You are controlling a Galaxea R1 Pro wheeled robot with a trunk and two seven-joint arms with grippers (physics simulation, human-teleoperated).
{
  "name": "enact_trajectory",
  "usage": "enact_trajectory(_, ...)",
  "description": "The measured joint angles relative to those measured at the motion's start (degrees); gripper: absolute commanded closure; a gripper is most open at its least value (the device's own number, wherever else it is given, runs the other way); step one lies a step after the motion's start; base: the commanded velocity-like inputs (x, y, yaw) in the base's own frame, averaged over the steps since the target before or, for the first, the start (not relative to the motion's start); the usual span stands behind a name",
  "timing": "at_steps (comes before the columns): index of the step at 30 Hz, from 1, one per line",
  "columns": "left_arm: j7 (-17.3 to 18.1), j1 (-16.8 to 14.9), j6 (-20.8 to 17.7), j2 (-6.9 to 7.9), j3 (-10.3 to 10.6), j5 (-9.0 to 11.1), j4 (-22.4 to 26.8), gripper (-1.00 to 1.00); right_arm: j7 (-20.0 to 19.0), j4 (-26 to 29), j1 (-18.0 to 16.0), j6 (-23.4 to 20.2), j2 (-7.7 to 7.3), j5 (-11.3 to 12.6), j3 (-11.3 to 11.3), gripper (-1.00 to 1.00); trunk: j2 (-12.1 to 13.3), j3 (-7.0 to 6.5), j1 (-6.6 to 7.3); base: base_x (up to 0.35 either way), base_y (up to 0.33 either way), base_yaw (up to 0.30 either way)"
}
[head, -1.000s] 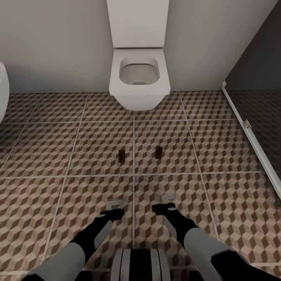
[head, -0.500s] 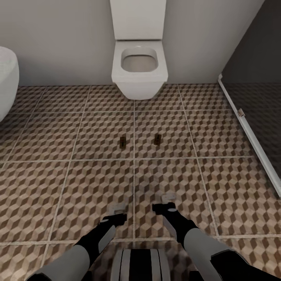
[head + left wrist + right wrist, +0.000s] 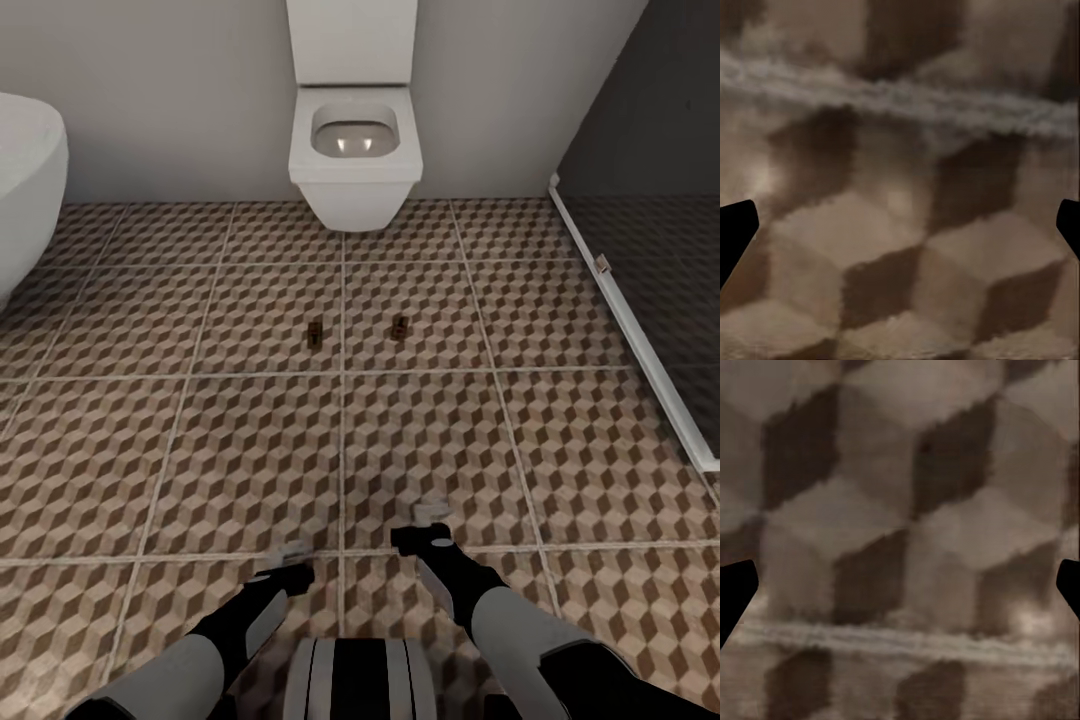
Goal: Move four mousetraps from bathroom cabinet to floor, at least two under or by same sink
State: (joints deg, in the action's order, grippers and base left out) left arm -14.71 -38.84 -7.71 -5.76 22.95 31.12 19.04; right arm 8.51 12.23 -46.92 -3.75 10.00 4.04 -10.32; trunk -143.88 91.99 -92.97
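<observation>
Down at my grippers first: the left gripper (image 3: 292, 553) and the right gripper (image 3: 432, 514) both hang low over the bathroom floor (image 3: 560, 330), pointed down at the cube-pattern tiles. Through each wrist camera I get dark fingertips (image 3: 736, 225) set far apart at the edges, nothing but tile and a grout line between them, so both hands are spread wide and carrying nothing.

Looking further out, two mousetraps lie flat on the floor ahead of me, the left mousetrap (image 3: 315, 331) and the right mousetrap (image 3: 399, 327), one either side of a grout line, near each other but apart. Beyond them stands the white toilet (image 3: 355, 165) against the wall. A white rounded fixture (image 3: 25, 190) pokes in at the left edge; I can't tell whether that's the sink. The dark shower area (image 3: 660, 270) runs along the right.

My read: two traps are down on one floor surface, two more are presumably to be fetched from the cabinet. Whether this pair counts as beside a sink, I can't judge.
</observation>
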Motion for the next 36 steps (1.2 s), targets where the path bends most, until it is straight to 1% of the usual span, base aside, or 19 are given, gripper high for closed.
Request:
enact_trajectory(2, -0.3, 0.0, 0.0, 0.03, -0.1, 0.0, -0.1, -1.00, 0.1, -2.1, 0.0, 0.0, 0.00, 0.0, 0.0, -1.00, 0.0, 0.00, 0.01, -0.150, -0.028, 0.000)
enact_trajectory(7, -0.5, 0.0, 0.3, 0.06, 0.1, 0.4, -0.9, -1.00, 0.3, -9.7, 0.0, 0.0, -0.01, -0.1, 0.2, -1.00, 0.0, 0.00, 0.02, -0.072, -0.014, 0.000)
enact_trajectory(9, -0.5, 0.0, 0.3, -0.16, 0.2, 0.5, -2.5, -1.00, 0.3, -11.4, 0.0, -0.4, -0.01, -0.1, 0.2, -1.00, 0.0, 0.00, 0.02, -0.035, -0.007, 0.000)
enact_trajectory(10, -0.5, 0.0, 0.3, -0.17, 0.2, 0.5, -2.5, -1.00, 0.3, -11.4, 0.0, -0.4, -0.01, -0.1, 0.2, -1.00, 0.0, 0.00, 0.02, -0.028, -0.005, 0.000)
enact_trajectory(13, -0.5, 0.0, 0.4, -0.75, 0.2, 0.7, -7.9, -1.00, 0.2, -12.8, 0.2, -1.8, -0.03, -0.1, 0.2, -1.00, 0.0, 0.00, 0.02, -0.018, -0.003, 0.000)
enact_trajectory(16, -0.5, 0.0, 0.3, -1.48, 0.1, 1.7, -13.6, -1.00, 0.2, -13.5, 0.4, -3.2, -0.03, -0.1, 0.2, -1.00, 0.0, 0.00, 0.03, -0.009, -0.002, 0.000)
enact_trajectory(19, -0.6, 0.0, -0.8, -1.98, 0.0, 3.1, -16.3, -1.00, 0.3, -13.9, 0.5, -3.9, -2.12, -0.2, 0.2, -1.00, 0.0, 0.00, 0.03, -0.005, -0.001, 0.000)
enact_trajectory(21, -0.7, 0.1, -1.7, -1.96, -0.1, 3.8, -17.2, -1.00, 0.3, -14.0, 0.6, -4.3, -3.73, -0.2, 0.1, -1.00, 0.0, 0.00, 0.03, -0.003, -0.001, 0.000)
enact_trajectory(23, -0.6, 0.1, -2.3, -1.53, -0.1, 4.3, -17.8, -1.00, 0.3, -14.1, 0.6, -4.6, -5.30, -0.2, 0.1, -1.00, 0.0, 0.00, 0.03, -0.002, 0.000, 0.000)
enact_trajectory(26, -0.7, 0.1, -3.0, -0.34, -0.1, 4.6, -18.3, -1.00, 0.2, -14.2, 0.6, -4.8, -7.17, -0.2, 0.2, -1.00, 0.0, 0.00, 0.03, 0.000, 0.000, 0.000)
enact_trajectory(27, -0.7, 0.1, -3.0, -0.33, -0.1, 4.6, -18.3, -1.00, 0.2, -14.2, 0.6, -4.8, -7.18, -0.2, 0.2, -1.00, 0.0, 0.00, 0.03, 0.000, 0.000, 0.000)
enact_trajectory(29, -0.7, 0.1, -3.7, 0.56, -0.1, 4.7, -18.5, -1.00, 0.2, -14.2, 0.6, -4.8, -8.04, -0.2, 0.2, -1.00, 0.0, 0.00, 0.03, 0.000, 0.000, 0.000)
enact_trajectory(32, -0.9, 0.1, -4.7, 1.94, -0.1, 4.8, -18.7, -1.00, 0.2, -14.2, 0.7, -4.9, -8.84, -0.2, 0.2, -1.00, 0.0, 0.00, 0.03, 0.000, 0.000, 0.000)
enact_trajectory(36, -1.0, 0.1, -5.1, 3.48, 0.0, 4.9, -18.8, -1.00, 0.2, -14.2, 0.7, -5.0, -9.13, -0.2, 0.2, -1.00, 0.0, 0.00, 0.03, 0.000, 0.000, 0.000)
